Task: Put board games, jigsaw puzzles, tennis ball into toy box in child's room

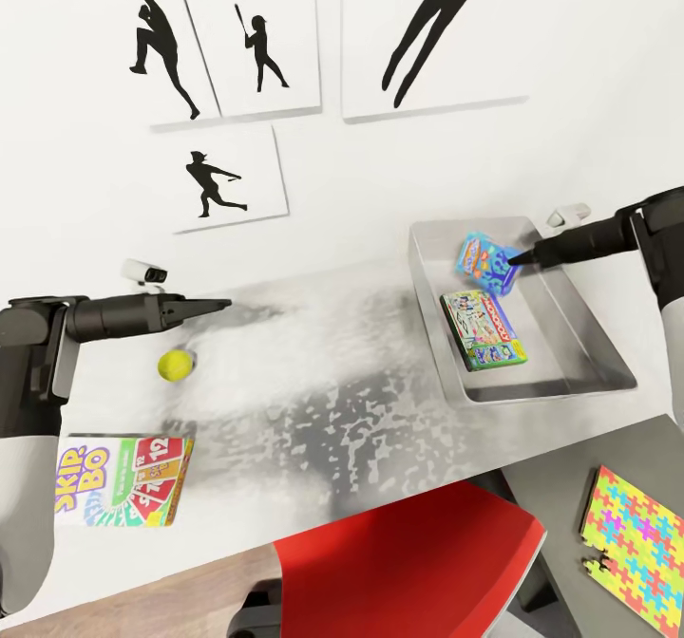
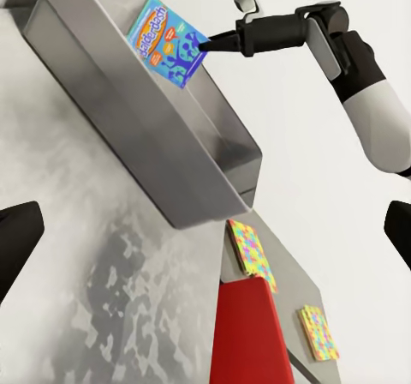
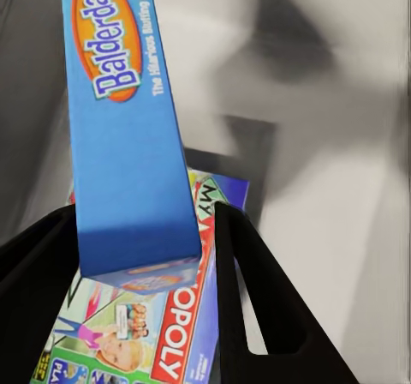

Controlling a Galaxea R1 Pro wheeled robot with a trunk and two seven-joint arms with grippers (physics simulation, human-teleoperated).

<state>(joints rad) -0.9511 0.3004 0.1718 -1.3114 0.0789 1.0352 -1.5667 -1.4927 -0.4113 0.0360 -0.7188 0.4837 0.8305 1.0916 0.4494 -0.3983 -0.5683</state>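
at the left edge of the head view the left hand [image 1: 226,305] reaches out over the desk [image 1: 332,372], its fingers looking pressed together to a point there, though in its own wrist view the two dark fingertips sit far apart at either edge, so i cannot tell its state for sure; it holds nothing. just below it the tennis ball [image 1: 175,365] rests on the desk. at lower left the skip-bo board game [image 1: 123,494] lies flat near the desk's front edge. right of centre stands the grey toy box [image 1: 589,353], with the green-edged board game [image 1: 484,329] lying flat inside. above it the right hand [image 1: 518,259] pinches the blue board game [image 1: 486,264], tilted over the box's upper part. at lower right a jigsaw puzzle [image 1: 638,548] lies on the darker desk section.
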